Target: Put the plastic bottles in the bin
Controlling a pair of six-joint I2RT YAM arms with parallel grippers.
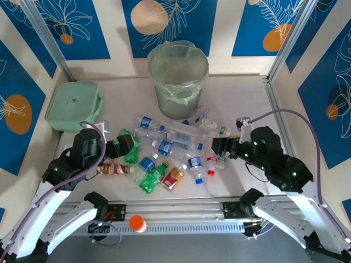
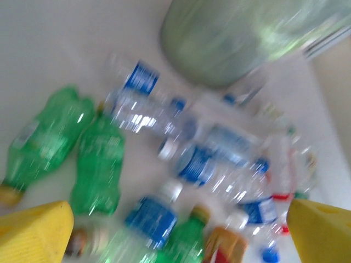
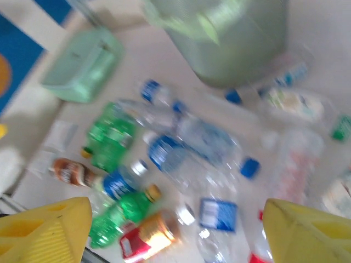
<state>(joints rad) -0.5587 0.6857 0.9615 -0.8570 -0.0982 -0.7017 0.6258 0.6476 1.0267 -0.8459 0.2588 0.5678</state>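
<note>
Labels on plastic bottles [image 1: 164,148] too blurred to read; pile at 6 o'clock from bin [image 1: 178,82]. Both left gripper [image 1: 124,144] and right gripper [image 1: 222,147] spread wide, empty.

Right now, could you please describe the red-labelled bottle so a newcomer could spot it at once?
Find the tall round bin at the back; bottles lie scattered before it. At the pile's near edge, right of a green bottle, lies the red-labelled bottle, the only one with a broad red label.
</note>
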